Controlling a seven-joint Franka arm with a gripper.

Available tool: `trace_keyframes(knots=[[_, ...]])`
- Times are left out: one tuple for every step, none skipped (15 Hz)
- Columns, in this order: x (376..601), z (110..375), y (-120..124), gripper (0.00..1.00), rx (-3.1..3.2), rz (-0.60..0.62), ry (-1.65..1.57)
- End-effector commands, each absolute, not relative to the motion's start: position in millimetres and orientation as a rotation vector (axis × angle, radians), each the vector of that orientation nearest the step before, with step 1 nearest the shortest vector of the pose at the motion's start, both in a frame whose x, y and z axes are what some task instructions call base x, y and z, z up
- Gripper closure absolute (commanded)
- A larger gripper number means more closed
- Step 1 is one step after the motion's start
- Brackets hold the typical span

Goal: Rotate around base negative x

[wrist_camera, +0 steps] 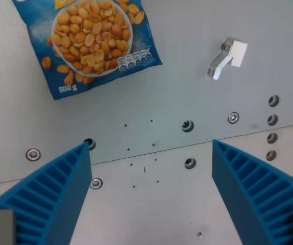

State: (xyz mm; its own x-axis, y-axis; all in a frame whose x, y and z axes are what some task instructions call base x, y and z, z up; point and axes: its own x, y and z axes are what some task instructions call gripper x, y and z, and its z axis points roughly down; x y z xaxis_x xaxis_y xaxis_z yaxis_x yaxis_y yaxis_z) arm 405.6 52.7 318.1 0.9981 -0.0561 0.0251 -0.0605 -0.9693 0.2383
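**Desk:** What have you got on the wrist view?

**Me:** I'm looking straight down at the grey worktop [151,92]. My tool [151,148] is spread wide, with nothing between its two blue ribbed fingers [54,189]; one sits at the bottom of the wrist view's left, the other at the bottom right. Bare metal shows in the gap.

**Desk:** And the task's thing?

**Me:** The task only names a rotation, so I can't tie it to any one object. What I do see is a blue bag of peanuts [88,43] lying flat at the top of the wrist view's left, tilted, its upper edge cut off by the frame. It's well apart from both fingers.

**Desk:** Anything else?

**Me:** A small white and grey bracket [227,57] at the upper right, apart from the bag. Screws and holes [187,125] dot the plate, and a seam [253,133] runs slanted across it.
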Motion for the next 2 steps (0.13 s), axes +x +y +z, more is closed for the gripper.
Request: trace_keyframes(knots=[[408.1,321.0,56.0,0.00,2.643,0.009,-0.115],[408.1,321.0,56.0,0.00,2.630,0.009,-0.114]])
